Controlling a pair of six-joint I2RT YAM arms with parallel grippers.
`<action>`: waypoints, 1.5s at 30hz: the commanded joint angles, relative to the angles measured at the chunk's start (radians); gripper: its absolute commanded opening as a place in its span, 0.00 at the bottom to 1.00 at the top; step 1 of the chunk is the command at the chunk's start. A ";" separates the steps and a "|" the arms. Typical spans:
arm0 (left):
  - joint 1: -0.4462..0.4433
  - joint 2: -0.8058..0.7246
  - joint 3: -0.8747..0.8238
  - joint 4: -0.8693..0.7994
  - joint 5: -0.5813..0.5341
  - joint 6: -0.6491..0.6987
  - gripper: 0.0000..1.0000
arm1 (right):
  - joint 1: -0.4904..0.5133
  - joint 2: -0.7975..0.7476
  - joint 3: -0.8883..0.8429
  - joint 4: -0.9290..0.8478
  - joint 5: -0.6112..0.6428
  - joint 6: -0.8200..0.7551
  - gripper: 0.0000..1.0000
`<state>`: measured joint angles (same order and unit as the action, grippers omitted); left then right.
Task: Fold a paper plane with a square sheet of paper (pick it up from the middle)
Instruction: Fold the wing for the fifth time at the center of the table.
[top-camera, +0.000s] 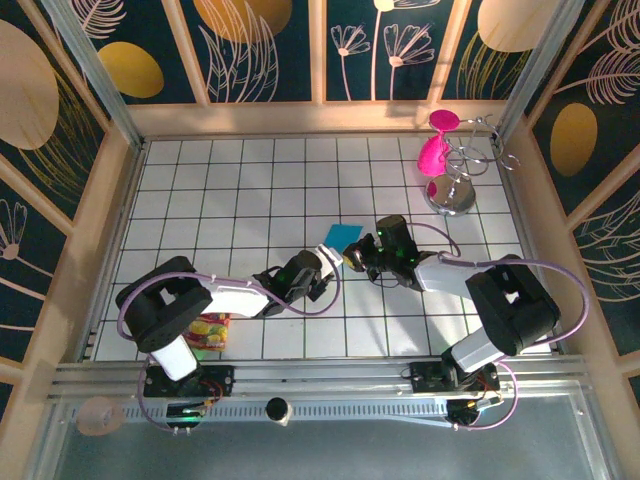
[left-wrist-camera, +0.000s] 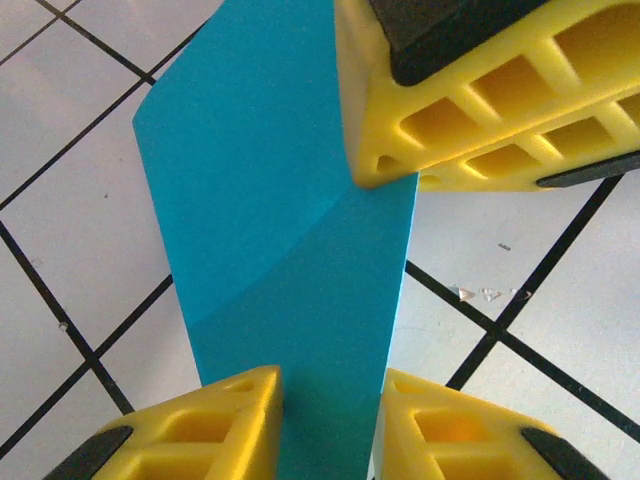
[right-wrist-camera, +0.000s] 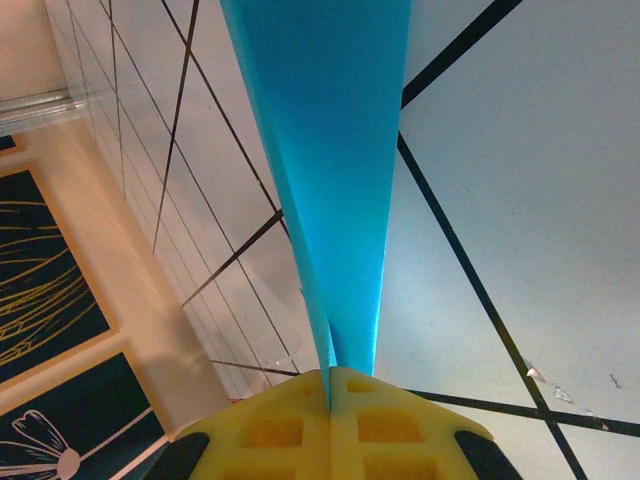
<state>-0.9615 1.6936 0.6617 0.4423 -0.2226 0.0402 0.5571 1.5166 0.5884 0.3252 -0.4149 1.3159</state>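
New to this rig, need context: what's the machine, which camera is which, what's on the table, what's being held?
Two robot arms are bolted at the near edge of a white grid table. The overhead view looks down from behind them; the other two views come from cameras on each wrist, with yellow fingers in frame.

The left gripper and right gripper meet mid-table at a folded sheet of turquoise paper. The right wrist view shows that gripper's fingers pinched shut on the paper. In the left wrist view the paper passes between the left fingers; contact is unclear.

Also on the table: pink goblets on a wire stand, and a snack packet.
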 joint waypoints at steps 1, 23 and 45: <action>-0.003 0.015 -0.005 0.032 -0.014 -0.010 0.27 | -0.004 -0.010 0.011 -0.002 -0.016 0.006 0.00; -0.003 0.052 -0.045 0.124 0.101 -0.119 0.00 | -0.111 -0.144 0.009 -0.200 0.126 -0.164 0.63; 0.085 0.069 -0.012 0.141 0.479 -0.576 0.00 | -0.158 -0.236 -0.090 -0.152 0.100 -0.469 0.64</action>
<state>-0.8974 1.7576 0.6231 0.5579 0.1486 -0.4343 0.4053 1.2980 0.5224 0.1436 -0.2920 0.9382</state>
